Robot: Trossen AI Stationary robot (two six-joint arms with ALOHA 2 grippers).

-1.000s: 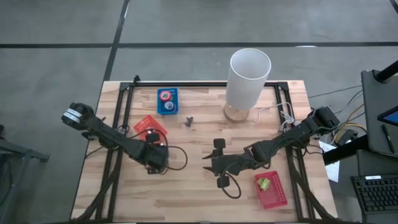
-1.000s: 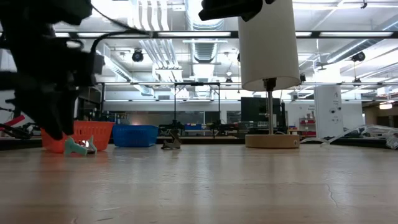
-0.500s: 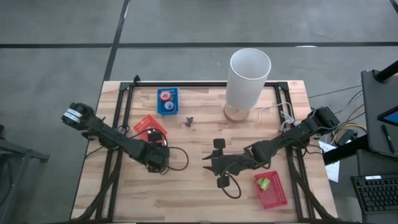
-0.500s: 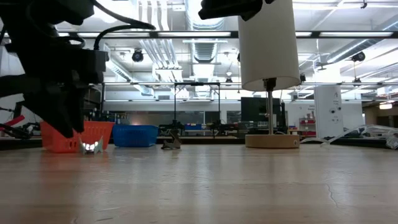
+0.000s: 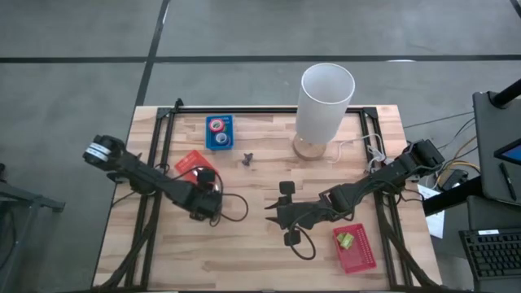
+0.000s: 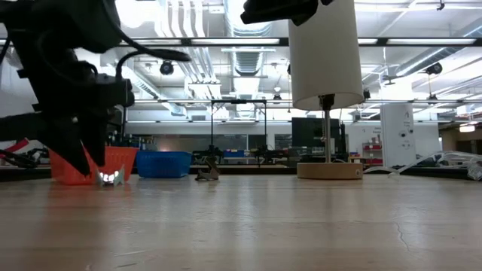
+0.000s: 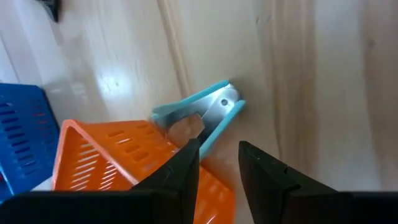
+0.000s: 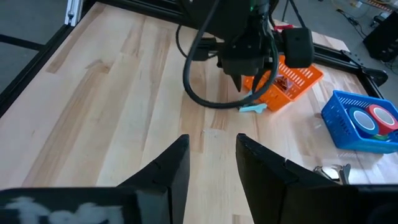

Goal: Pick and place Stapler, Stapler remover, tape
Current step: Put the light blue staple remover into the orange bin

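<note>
Left tool (image 5: 205,189) hangs just above the tabletop (image 5: 244,244) at the corner of the orange basket (image 7: 118,162), fingers (image 7: 180,171) slightly parted, gripping nothing. Light-blue stapler remover (image 7: 202,115) lies on the wood touching the basket's corner, just ahead of those fingertips; low view shows it beside the basket (image 6: 111,178). Blue basket (image 5: 219,133) near the far edge holds 3 tape rolls (image 8: 367,118), 1 blue, 1 red, 1 green. Small dark object (image 5: 247,158) lies between blue basket and white lamp (image 5: 324,102). Right tool (image 5: 281,213) waits mid-tabletop, fingers (image 8: 168,171) apart, empty. Red basket (image 5: 354,248) near the right front holds a yellow-green piece (image 5: 345,240).
</note>
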